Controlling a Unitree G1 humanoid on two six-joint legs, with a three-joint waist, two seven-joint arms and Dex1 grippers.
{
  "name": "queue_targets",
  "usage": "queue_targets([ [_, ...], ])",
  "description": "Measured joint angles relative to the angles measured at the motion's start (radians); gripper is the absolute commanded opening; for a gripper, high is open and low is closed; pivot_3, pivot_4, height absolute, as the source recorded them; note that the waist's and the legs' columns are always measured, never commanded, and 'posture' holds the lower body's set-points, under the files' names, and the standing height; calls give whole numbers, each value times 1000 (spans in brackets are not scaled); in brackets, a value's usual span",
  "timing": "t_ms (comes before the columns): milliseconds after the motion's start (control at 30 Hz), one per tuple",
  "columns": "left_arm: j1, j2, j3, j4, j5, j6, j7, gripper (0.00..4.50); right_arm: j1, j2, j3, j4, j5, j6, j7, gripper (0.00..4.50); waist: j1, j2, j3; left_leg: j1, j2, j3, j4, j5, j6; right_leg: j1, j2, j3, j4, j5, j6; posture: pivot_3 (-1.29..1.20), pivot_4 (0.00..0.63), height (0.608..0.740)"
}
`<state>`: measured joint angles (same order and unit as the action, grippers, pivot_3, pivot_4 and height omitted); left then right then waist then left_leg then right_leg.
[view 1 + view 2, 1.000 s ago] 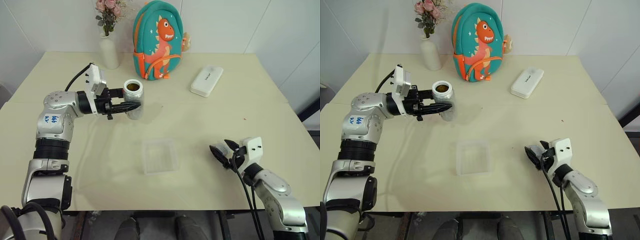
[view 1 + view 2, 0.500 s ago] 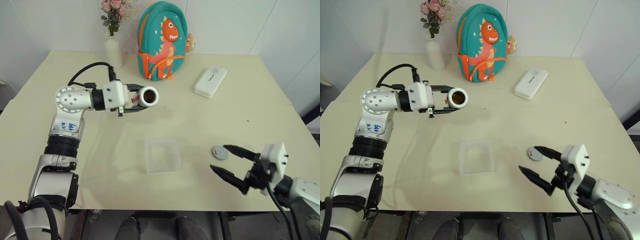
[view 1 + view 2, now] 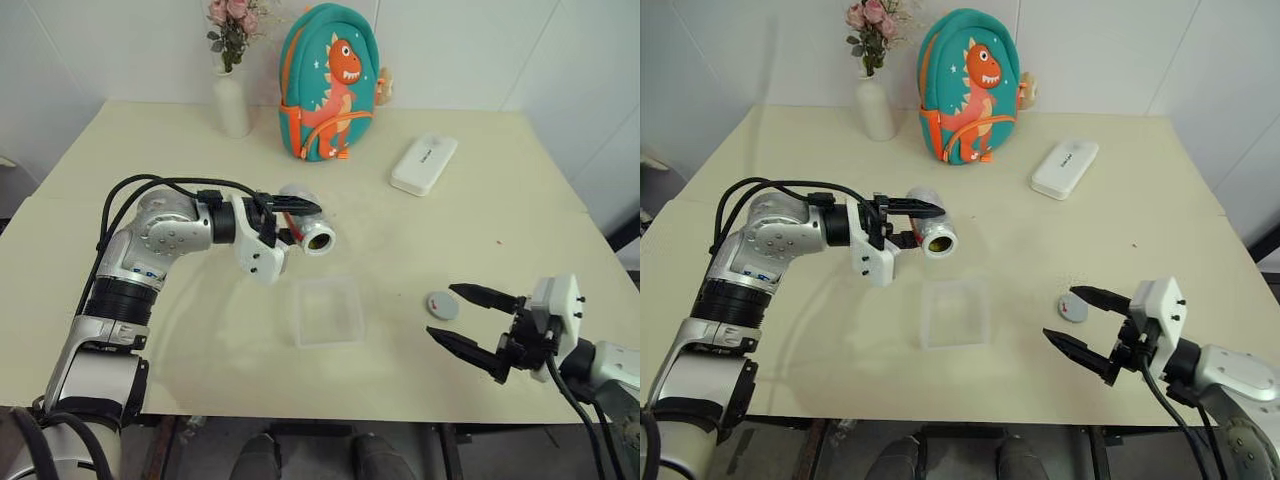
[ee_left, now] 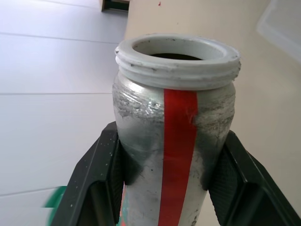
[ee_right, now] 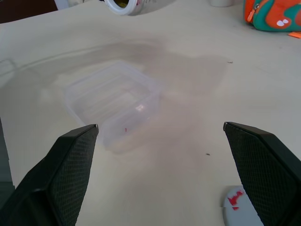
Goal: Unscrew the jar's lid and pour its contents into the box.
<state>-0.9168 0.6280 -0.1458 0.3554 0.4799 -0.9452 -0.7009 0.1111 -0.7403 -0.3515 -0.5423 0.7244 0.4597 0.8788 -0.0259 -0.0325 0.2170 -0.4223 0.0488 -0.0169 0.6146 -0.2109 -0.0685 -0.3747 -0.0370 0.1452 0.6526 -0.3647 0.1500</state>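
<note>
Holding the jar (image 3: pixel 312 232) tipped on its side, the left gripper (image 3: pixel 290 222) has its fingers (image 4: pixel 101 174) clamped around the body, the open mouth aimed toward the near edge, above the tabletop (image 3: pixel 150 160) just behind the box (image 3: pixel 326 311). The box sits near the middle of the tabletop, closer to the near edge. The lid (image 3: pixel 441 305) lies flat toward the near right corner, beside the right gripper (image 3: pixel 468 320), whose fingers (image 5: pixel 66 165) are spread wide and hold nothing.

Table (image 3: pixel 180 330) bears box (image 3: pixel 327 311), lid (image 3: pixel 441 305), case (image 3: pixel 424 165), backpack (image 3: pixel 332 85), vase (image 3: pixel 234 105)
</note>
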Motion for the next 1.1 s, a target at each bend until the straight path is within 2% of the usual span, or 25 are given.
queue_targets([
  [233,15,-23,-39,-155,232,-38,206,1992,-72,-1,50,52,-17,0,15,4481,-2,0,0,0,0,1,0,0,0,0,0,0,0,0,0,0,150,740],
  [367,65,15,-68,-286,372,-85,283,1992,-135,-2,90,107,-36,-1,37,4481,-8,0,0,2,1,2,0,0,0,0,0,2,1,0,0,0,150,740],
  [500,91,68,-71,-325,538,-106,406,1992,-167,-2,120,125,-51,-2,52,4481,-2,0,0,1,0,2,1,1,0,0,0,2,2,1,1,0,150,740],
  [667,93,129,-116,-363,844,-21,720,1992,-217,9,166,150,-58,-1,62,4481,0,0,0,1,0,2,2,1,1,1,0,3,1,1,2,0,150,740],
  [733,89,130,-151,-387,915,10,826,1992,-229,9,187,159,-66,-2,66,4481,1,0,0,1,0,2,2,1,1,1,-1,3,1,1,2,0,150,740],
  [933,75,171,-225,-474,1010,49,1022,1992,-257,13,192,175,-67,-2,70,4481,-4,0,0,1,0,3,1,1,1,0,0,3,2,1,2,0,150,740],
  [1100,76,215,-230,-508,1047,102,1074,1992,-261,13,193,193,-74,-2,72,4481,-2,0,0,2,0,3,1,1,2,0,-1,3,3,2,2,0,150,740],
])
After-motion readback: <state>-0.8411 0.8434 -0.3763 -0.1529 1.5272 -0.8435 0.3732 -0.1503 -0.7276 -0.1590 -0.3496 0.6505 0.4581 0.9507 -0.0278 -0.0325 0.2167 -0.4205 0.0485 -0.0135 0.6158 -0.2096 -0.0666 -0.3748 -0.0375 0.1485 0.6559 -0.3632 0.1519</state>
